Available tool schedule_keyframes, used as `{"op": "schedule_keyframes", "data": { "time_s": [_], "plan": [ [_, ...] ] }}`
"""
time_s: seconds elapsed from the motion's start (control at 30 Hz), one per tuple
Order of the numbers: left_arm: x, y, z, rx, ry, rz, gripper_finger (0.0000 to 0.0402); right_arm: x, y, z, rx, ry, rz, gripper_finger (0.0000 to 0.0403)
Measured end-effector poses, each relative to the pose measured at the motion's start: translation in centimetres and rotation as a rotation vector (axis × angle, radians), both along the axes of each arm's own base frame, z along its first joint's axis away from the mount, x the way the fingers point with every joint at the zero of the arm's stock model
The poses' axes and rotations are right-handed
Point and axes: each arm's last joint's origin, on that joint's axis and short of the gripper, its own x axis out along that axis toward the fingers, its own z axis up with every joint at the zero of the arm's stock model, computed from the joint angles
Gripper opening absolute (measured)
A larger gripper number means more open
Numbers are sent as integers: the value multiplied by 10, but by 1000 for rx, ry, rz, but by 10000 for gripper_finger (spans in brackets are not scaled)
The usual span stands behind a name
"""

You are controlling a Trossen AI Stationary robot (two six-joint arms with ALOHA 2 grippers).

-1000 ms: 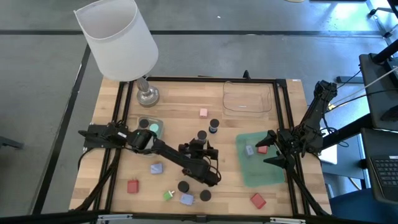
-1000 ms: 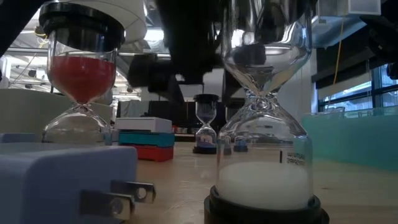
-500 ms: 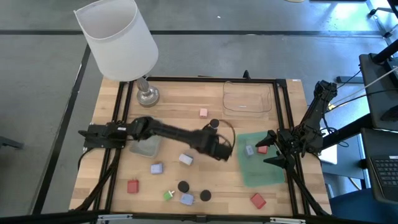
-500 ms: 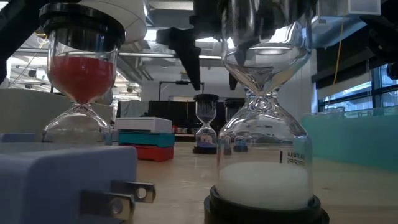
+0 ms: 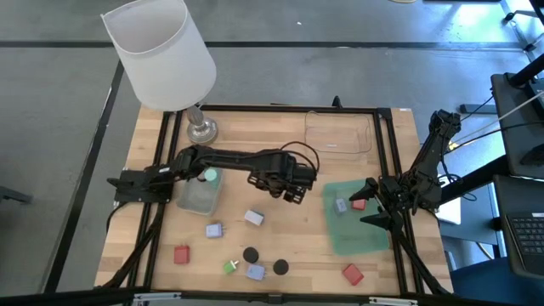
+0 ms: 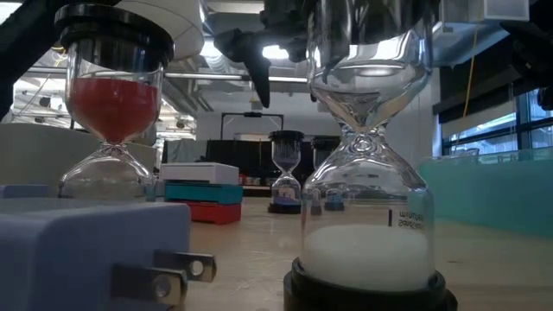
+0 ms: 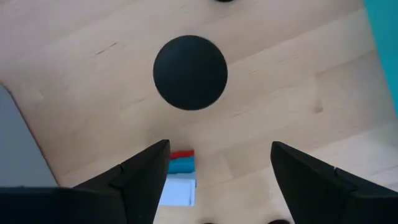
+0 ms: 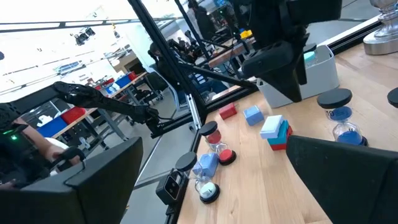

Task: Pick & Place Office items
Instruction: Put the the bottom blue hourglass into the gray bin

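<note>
My left gripper [image 5: 293,189] hangs over the table's middle, pointing straight down, open, with nothing between its fingers [image 7: 221,146]. Directly under it stands a small hourglass whose black round cap [image 7: 190,72] faces up; beside it lies a white, teal and red stack of blocks [image 7: 180,174]. The right wrist view shows this gripper [image 8: 283,68] well above the blue-sand hourglass [image 8: 339,115]. My right gripper [image 5: 370,202] waits open at the right edge of the green tray [image 5: 353,234], which holds a lilac block [image 5: 341,205] and a red block [image 5: 358,204].
Loose on the near half lie a lilac block [image 5: 213,230], a red block [image 5: 182,254], a green bit [image 5: 229,267], two black-capped hourglasses [image 5: 251,254] and another red block [image 5: 353,274]. A clear tray [image 5: 338,136] sits at the far edge, the lamp [image 5: 161,51] far left, a grey tray [image 5: 197,195] left.
My left gripper has risen from low over the near middle of the table, turning until it points straight down. It now stands above the small hourglasses. The blocks and hourglasses on the table have stayed where they were.
</note>
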Motion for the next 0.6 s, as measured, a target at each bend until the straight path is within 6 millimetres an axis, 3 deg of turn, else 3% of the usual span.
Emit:
{"op": "schedule_keyframes", "data": {
  "time_s": [0.33,0.6],
  "plan": [
    [0,5,0,71,-4,27,349,0,0,0,0,0,0,400],
    [-3,11,-5,168,37,36,359,0,0,0,1,0,0,400]
  ]
}}
